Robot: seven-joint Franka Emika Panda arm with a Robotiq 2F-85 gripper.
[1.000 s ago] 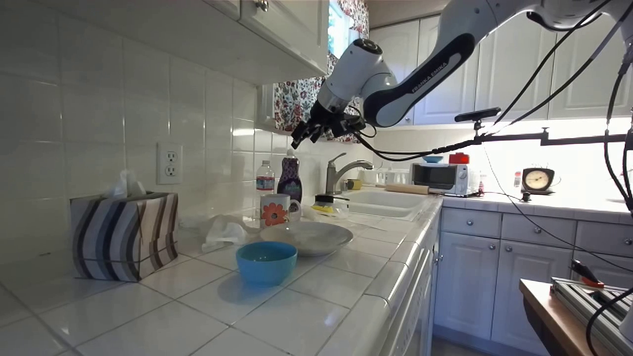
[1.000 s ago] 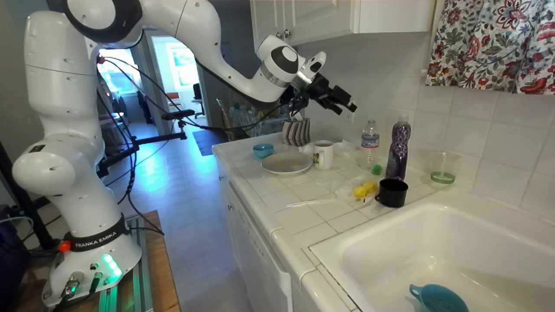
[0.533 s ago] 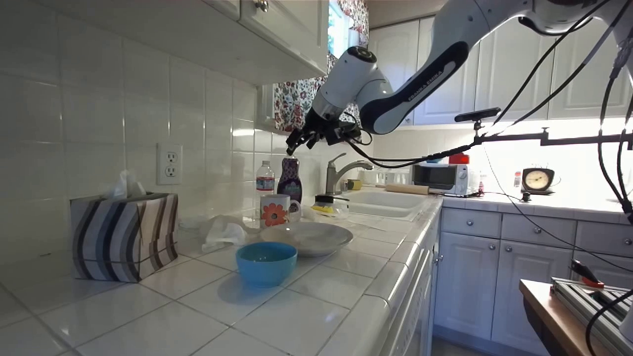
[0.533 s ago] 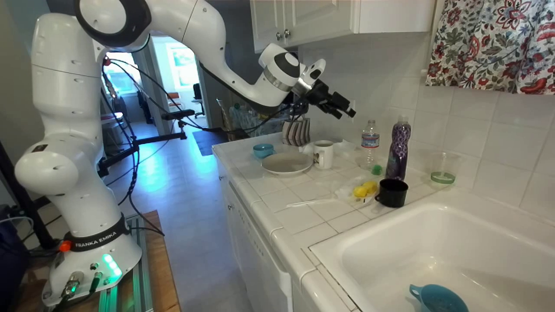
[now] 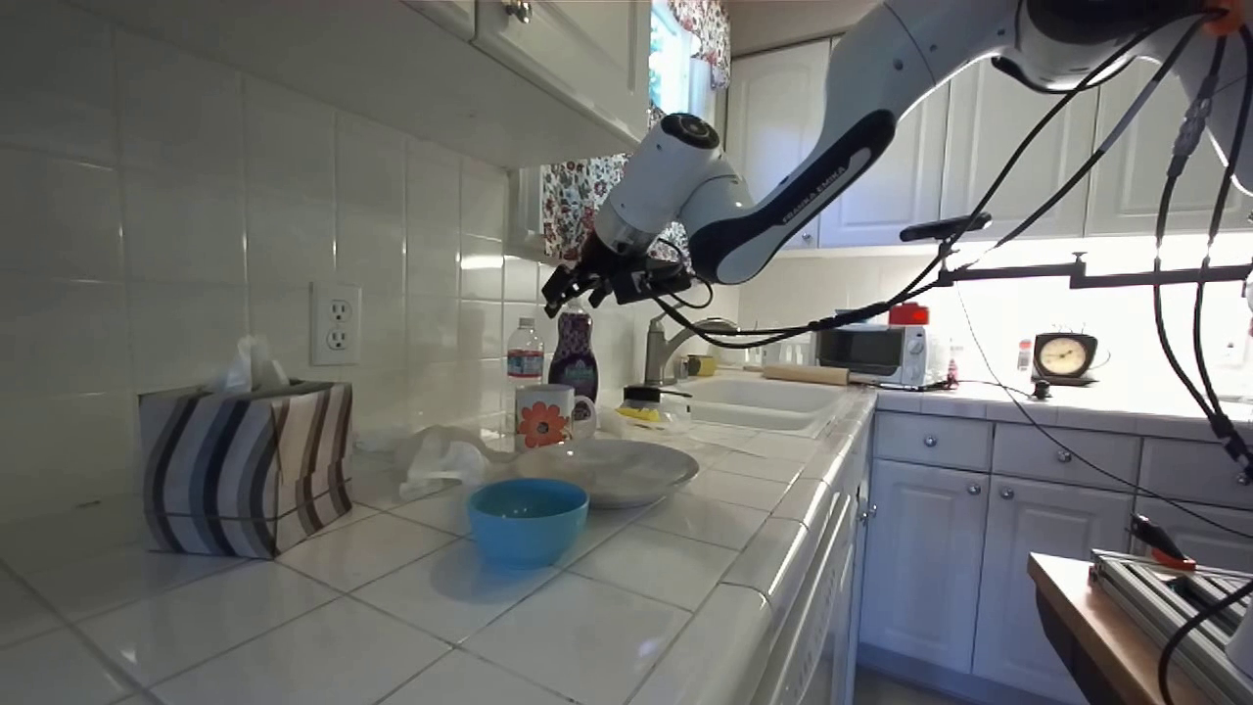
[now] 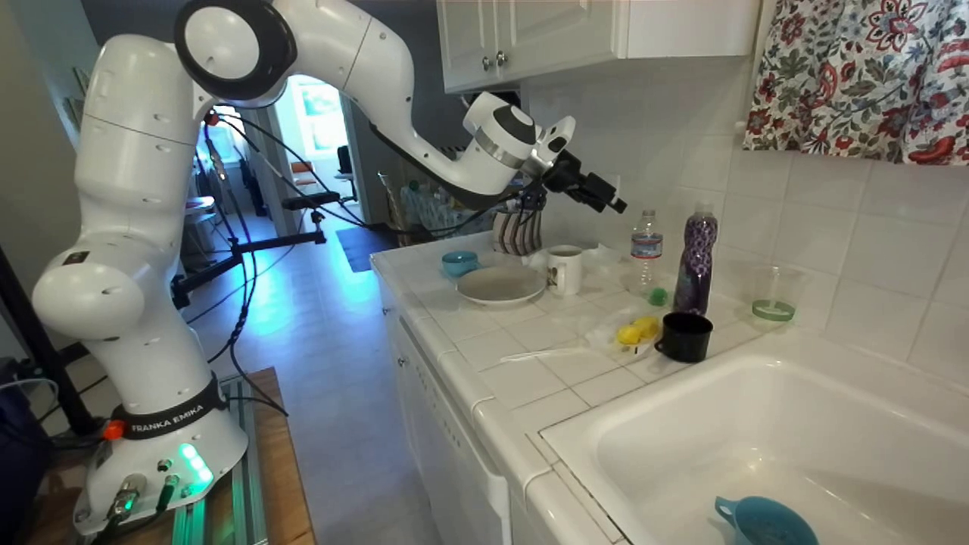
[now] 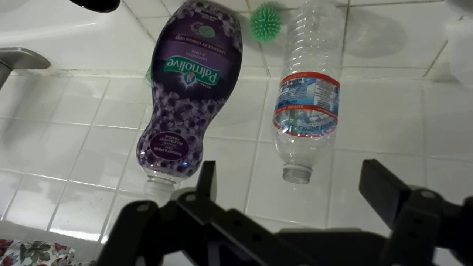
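The kitchen's bench (image 6: 522,382) is tiled in white, as is the wall (image 7: 380,118) behind it. A clear water bottle (image 7: 306,103) stands upright near that wall; the hand (image 7: 290,177) hangs near its top, fingers spread wide, and in the wrist view the top shows between them, apart from both. A gap separates the water bottle from the purple soap bottle (image 7: 188,85); a spiky green ball (image 7: 265,23) lies near both. Farther out are a flowered mug (image 5: 543,421), a shallow plate (image 5: 646,475) and a blue bowl (image 5: 527,529). Between the plate and the rounded front edge runs a strip of bench, and a black cup (image 6: 685,341) stands just beside the sink (image 6: 583,435).
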